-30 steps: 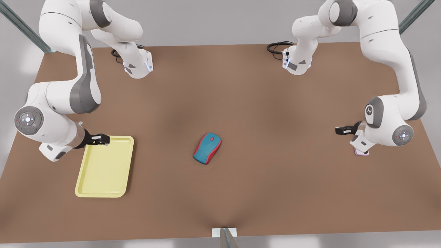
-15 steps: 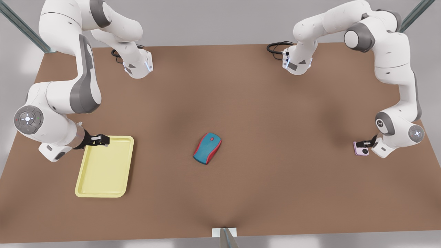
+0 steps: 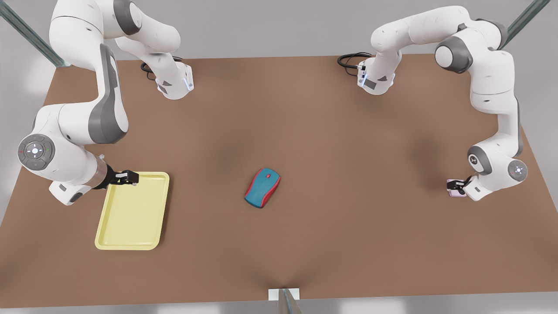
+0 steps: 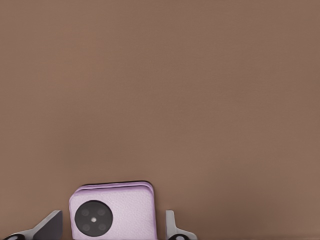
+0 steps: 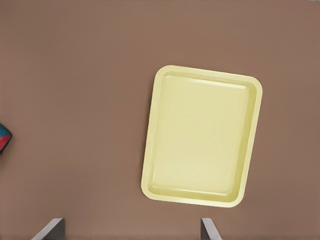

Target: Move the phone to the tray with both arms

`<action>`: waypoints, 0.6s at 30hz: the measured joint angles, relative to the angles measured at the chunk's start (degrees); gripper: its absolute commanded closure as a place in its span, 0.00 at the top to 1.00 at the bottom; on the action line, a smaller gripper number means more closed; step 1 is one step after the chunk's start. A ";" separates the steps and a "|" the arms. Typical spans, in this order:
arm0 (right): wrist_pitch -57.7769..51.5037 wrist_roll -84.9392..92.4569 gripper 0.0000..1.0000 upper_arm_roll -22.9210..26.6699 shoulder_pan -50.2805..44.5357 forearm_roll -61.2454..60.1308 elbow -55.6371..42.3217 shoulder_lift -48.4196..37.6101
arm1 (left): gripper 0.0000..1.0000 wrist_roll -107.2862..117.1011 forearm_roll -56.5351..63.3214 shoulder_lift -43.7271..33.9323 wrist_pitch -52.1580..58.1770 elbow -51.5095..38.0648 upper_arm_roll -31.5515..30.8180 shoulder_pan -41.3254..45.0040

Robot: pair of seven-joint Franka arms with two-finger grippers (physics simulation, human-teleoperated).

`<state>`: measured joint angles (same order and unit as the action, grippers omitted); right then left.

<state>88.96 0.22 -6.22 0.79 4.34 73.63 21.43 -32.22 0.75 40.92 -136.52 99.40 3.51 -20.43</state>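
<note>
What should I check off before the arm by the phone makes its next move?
1. Phone centred between the left hand's fingers: ok, one finger stands on each side of it.
2. Left hand shut on the phone: not ok, the left wrist view shows a gap on both sides.
3. Phone flat on the table: ok.
4. Right hand ready: ok, it waits open over a corner of the tray.
5. Mouse apart from both hands: ok, it lies at mid-table between the phone and the tray.
</note>
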 measured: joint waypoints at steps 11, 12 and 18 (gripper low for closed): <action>0.00 -0.02 1.00 0.00 -0.08 -0.25 -0.02 -0.09 | 0.82 -2.76 0.23 0.33 -0.62 -0.06 0.00 0.03; 0.00 -0.02 1.00 -0.01 -0.09 -0.25 -0.01 -0.09 | 0.82 -2.70 0.24 0.31 -0.64 -0.06 0.00 0.04; 0.01 -0.03 1.00 -0.01 -0.09 -0.26 -0.03 -0.09 | 0.82 -1.80 0.32 0.27 -0.59 -0.06 -0.04 0.29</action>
<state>88.97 0.20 -6.23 0.70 4.08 73.59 21.34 -34.02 1.06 41.18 -137.11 99.34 3.48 -20.14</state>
